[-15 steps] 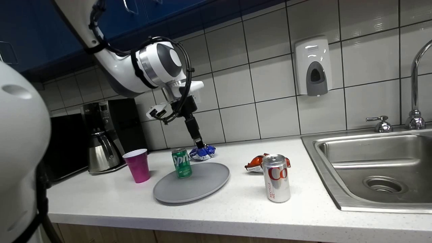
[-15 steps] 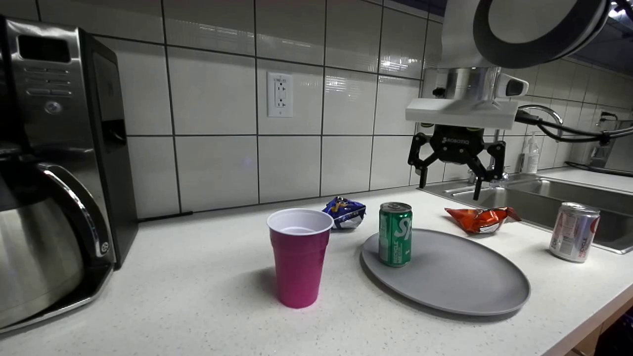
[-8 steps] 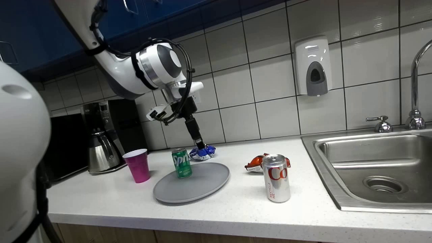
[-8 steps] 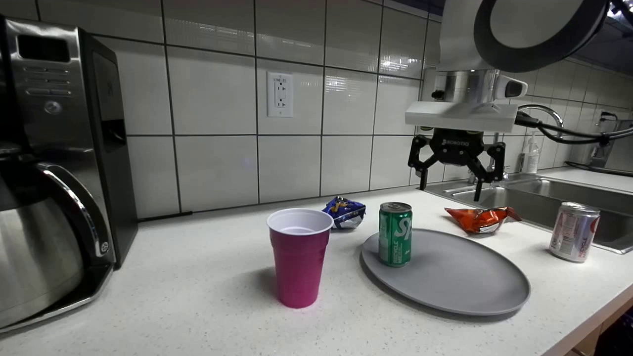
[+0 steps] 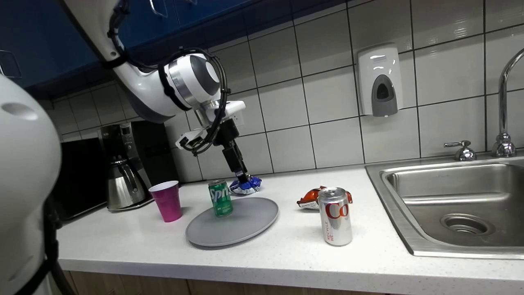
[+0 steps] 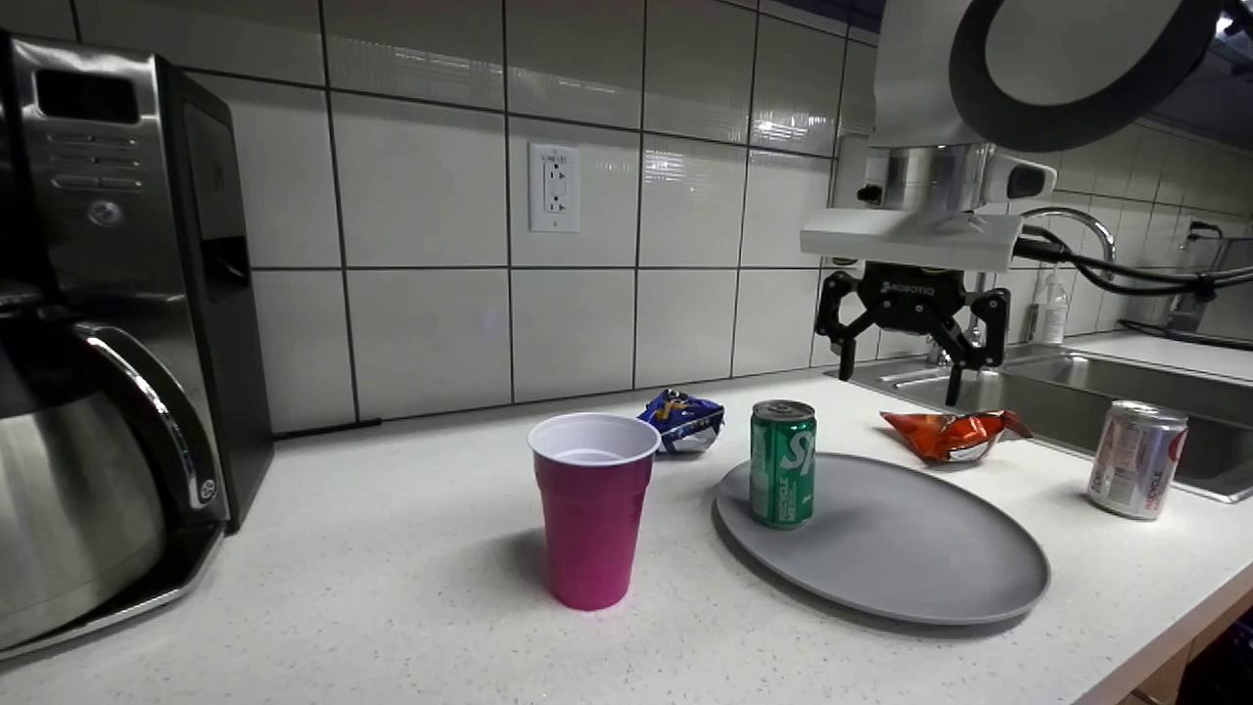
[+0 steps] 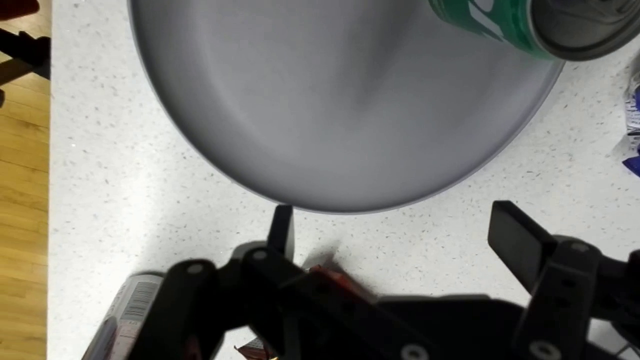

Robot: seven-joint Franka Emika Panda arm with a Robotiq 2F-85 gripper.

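My gripper [image 6: 900, 389] hangs open above the counter, with nothing between its fingers. In the wrist view the gripper [image 7: 393, 204] has the near rim of a grey plate [image 7: 325, 125] just beyond its fingertips, and a red-orange snack bag [image 7: 340, 277] lies partly hidden under the left finger. A green Sprite can [image 6: 783, 465] stands upright on the plate. Beyond the plate lies a blue snack bag [image 6: 685, 421]; in an exterior view the gripper's tip overlaps this blue bag [image 5: 245, 188]. The silver can [image 5: 335, 219] stands upright near the orange bag [image 5: 313, 198].
A pink cup [image 6: 592, 529] stands upright beside the plate. The coffee maker [image 5: 127, 168] is at the far left, the metal sink [image 5: 430, 192] at the right. Behind rises the tiled wall with a soap dispenser [image 5: 380, 82]. Blue cabinets [image 5: 196, 16] hang above.
My gripper has come down slightly, and in an exterior view it has shifted a little to the right. It stays open. The cans, bags, cup and plate have not moved.
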